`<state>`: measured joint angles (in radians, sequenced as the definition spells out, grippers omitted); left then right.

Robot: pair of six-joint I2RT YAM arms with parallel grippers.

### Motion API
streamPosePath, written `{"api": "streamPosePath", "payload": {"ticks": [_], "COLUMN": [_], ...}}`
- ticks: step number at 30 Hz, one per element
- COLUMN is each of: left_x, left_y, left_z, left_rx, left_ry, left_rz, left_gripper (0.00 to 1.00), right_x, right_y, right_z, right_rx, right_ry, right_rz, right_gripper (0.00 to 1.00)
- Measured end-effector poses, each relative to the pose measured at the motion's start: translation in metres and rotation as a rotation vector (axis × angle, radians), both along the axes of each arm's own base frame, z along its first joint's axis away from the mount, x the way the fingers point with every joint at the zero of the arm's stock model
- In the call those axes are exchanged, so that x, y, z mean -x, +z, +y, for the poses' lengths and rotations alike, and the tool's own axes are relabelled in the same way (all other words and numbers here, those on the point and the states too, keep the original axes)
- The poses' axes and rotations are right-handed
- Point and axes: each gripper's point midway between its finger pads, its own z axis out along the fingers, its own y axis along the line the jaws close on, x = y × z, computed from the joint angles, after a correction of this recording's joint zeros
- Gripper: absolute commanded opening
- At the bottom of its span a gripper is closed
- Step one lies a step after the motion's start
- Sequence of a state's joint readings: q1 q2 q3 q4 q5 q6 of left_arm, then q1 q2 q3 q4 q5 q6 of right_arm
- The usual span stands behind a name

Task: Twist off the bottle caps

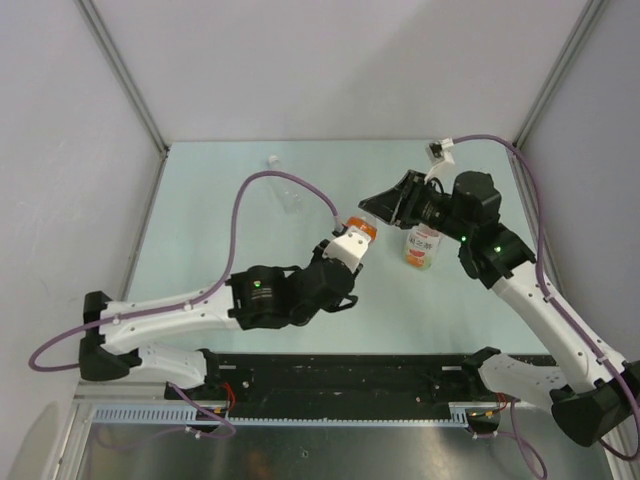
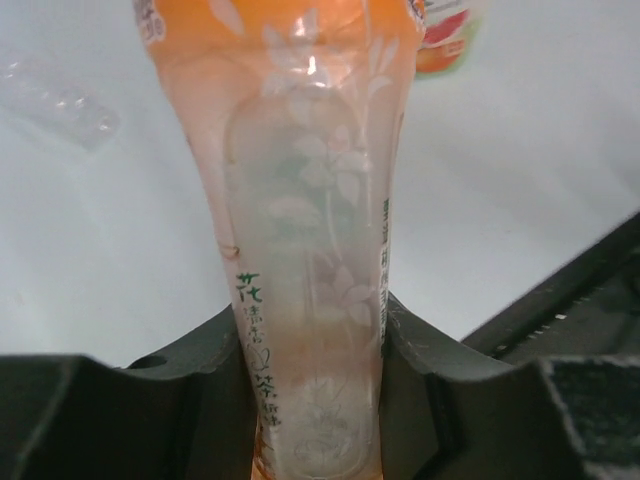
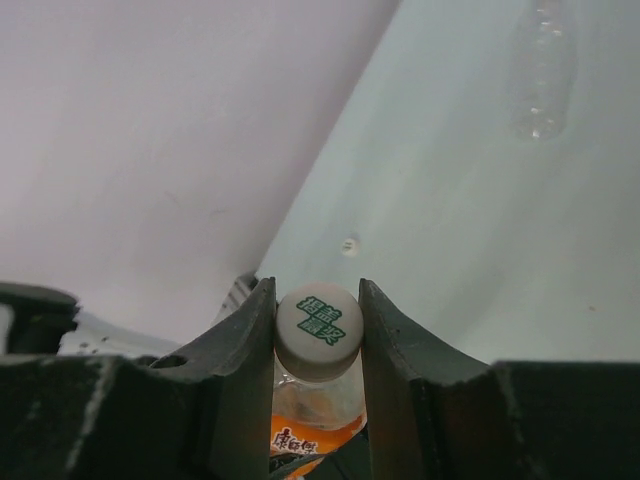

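The left gripper (image 2: 310,335) clamps the orange bottle (image 2: 300,150) to brace it, while the right gripper (image 3: 316,292) pinches its white cap (image 3: 318,332), ready for twisting.

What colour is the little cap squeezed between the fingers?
White, with green writing printed on top; the cap shows best in the right wrist view.

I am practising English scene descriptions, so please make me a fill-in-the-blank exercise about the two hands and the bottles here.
1. The left hand is shut on the ___ bottle.
2. The right hand pinches a ___ cap with green print.
3. The lying bottle on the table is the ___ one.

Missing words: orange; white; clear.
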<state>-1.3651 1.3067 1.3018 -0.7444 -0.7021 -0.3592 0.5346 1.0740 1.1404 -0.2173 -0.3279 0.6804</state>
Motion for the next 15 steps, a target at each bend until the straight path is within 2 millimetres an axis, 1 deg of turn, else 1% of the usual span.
{"api": "streamPosePath", "payload": {"ticks": [3, 6, 11, 15], "left_x": [0.006, 0.014, 0.033, 0.049], "left_y": [0.014, 0.029, 0.049, 0.062], "left_z": [-0.007, -0.010, -0.017, -0.025], "left_rx": [0.111, 0.228, 0.387, 0.474], "left_ry": [-0.074, -0.159, -0.319, -0.437], "left_rz": [0.030, 0.060, 0.105, 0.130], "left_gripper": [0.00, 0.00, 0.00, 0.00], "right_x": [0.005, 0.014, 0.035, 0.051], "right_y": [0.011, 0.023, 0.048, 0.067], "right_z": [-0.006, -0.009, -0.010, -0.011], "right_rx": [-0.064, -0.121, -0.186, -0.239], "right_ry": [0.051, 0.110, 0.210, 0.287], "right_rz": [-0.036, -0.087, -0.213, -0.317], "right_gripper": [0.00, 0.00, 0.00, 0.00]}}
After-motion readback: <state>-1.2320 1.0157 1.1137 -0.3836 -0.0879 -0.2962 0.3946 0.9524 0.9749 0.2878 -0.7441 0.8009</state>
